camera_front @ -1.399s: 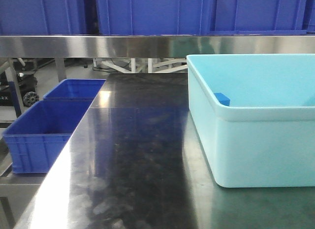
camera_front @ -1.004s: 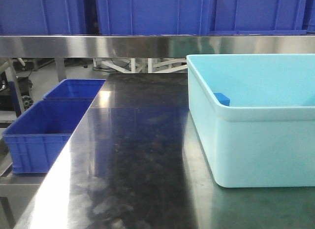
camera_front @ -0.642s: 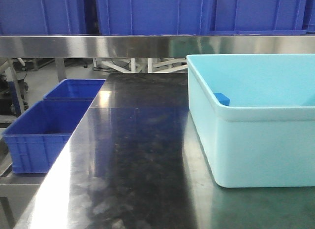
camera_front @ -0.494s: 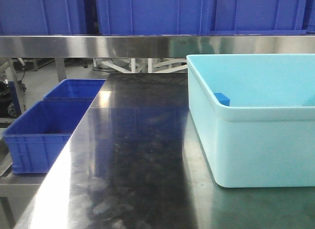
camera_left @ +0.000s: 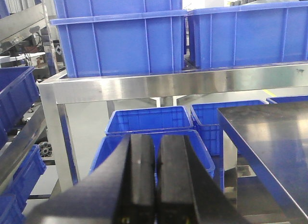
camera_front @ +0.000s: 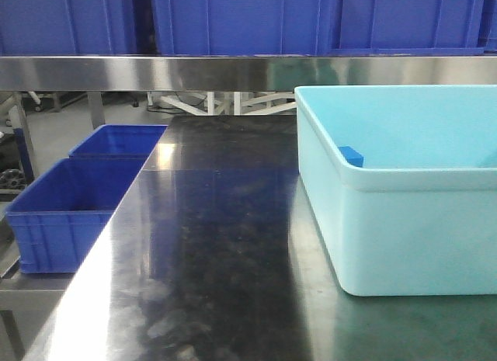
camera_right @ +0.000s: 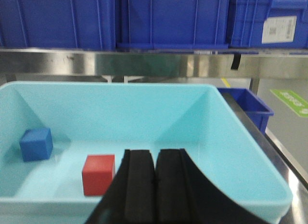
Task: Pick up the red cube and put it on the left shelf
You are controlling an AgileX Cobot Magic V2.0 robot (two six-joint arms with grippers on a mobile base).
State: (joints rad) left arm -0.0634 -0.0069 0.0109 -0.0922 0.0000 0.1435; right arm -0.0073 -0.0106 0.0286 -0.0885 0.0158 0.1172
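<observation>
The red cube [camera_right: 98, 174] lies on the floor of the light blue tub [camera_right: 144, 103], near its front wall, just left of my right gripper [camera_right: 155, 159]. That gripper is shut and empty, over the tub's near rim. The red cube is hidden in the front view behind the tub's wall [camera_front: 411, 229]. My left gripper [camera_left: 156, 149] is shut and empty, off the table's left side, pointing at blue bins [camera_left: 149, 125] under the steel shelf [camera_left: 163, 84]. Neither gripper shows in the front view.
A blue cube [camera_right: 36, 143] sits at the tub's back left, and its top shows in the front view [camera_front: 351, 155]. Two blue bins [camera_front: 74, 206] stand low at the table's left. A steel shelf [camera_front: 233, 72] with large blue crates [camera_front: 233, 19] runs across the back.
The front view has shifted very slightly, with the background at far left moving. The tub, bins and blue cube stay where they were.
</observation>
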